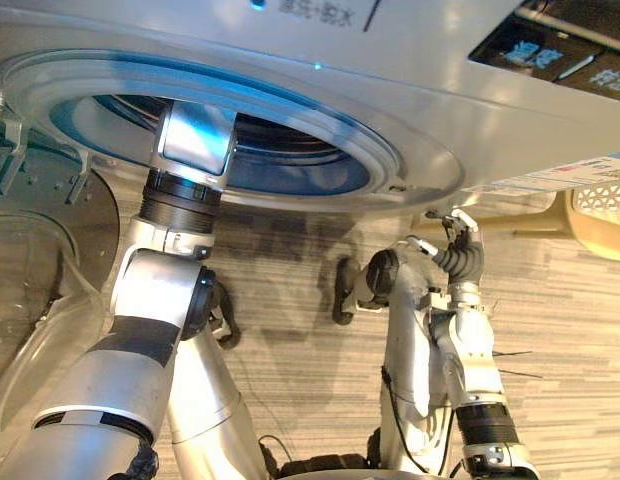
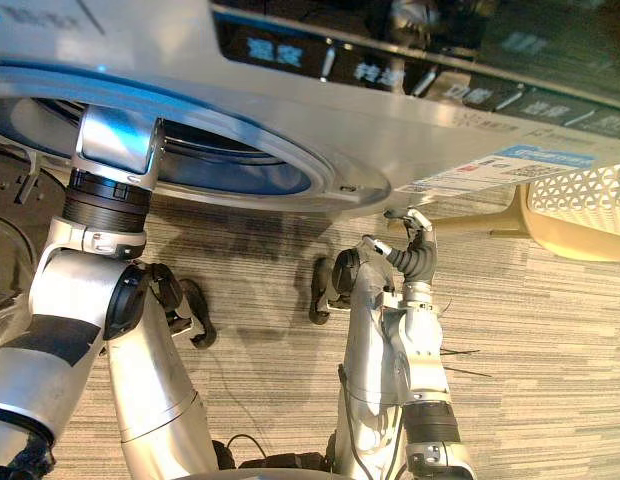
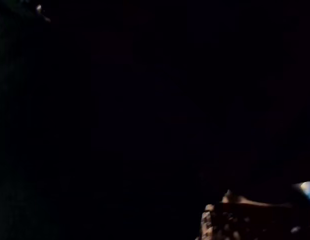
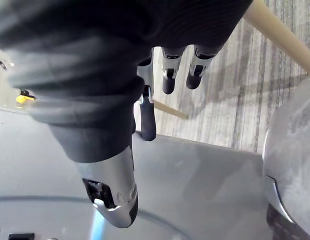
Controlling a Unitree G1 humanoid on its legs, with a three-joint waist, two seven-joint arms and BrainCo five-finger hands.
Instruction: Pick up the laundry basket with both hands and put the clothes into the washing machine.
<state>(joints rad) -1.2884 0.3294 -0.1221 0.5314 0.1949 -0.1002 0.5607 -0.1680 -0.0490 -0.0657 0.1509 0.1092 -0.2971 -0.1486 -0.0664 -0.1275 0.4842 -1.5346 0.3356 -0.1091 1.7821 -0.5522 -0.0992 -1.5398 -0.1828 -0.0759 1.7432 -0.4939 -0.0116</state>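
The left hand point(image 1: 197, 135) is pushed through the open port of the washing machine point(image 1: 410, 90) into its dark drum point(image 1: 290, 150), and I cannot tell whether it grips anything. The right hand point(image 2: 415, 250) hangs below the machine's front with fingers loose and empty. The cream laundry basket point(image 2: 580, 205) sits on a tan stool to the right, untouched by either hand.

Left arm point(image 1: 150, 300) extended, wrist entering the round port point(image 1: 290, 165) of the silver-grey front-loading washing machine point(image 1: 430, 120). Right hand point(image 1: 462, 255) upright just beneath its front, fingers relaxed, empty.
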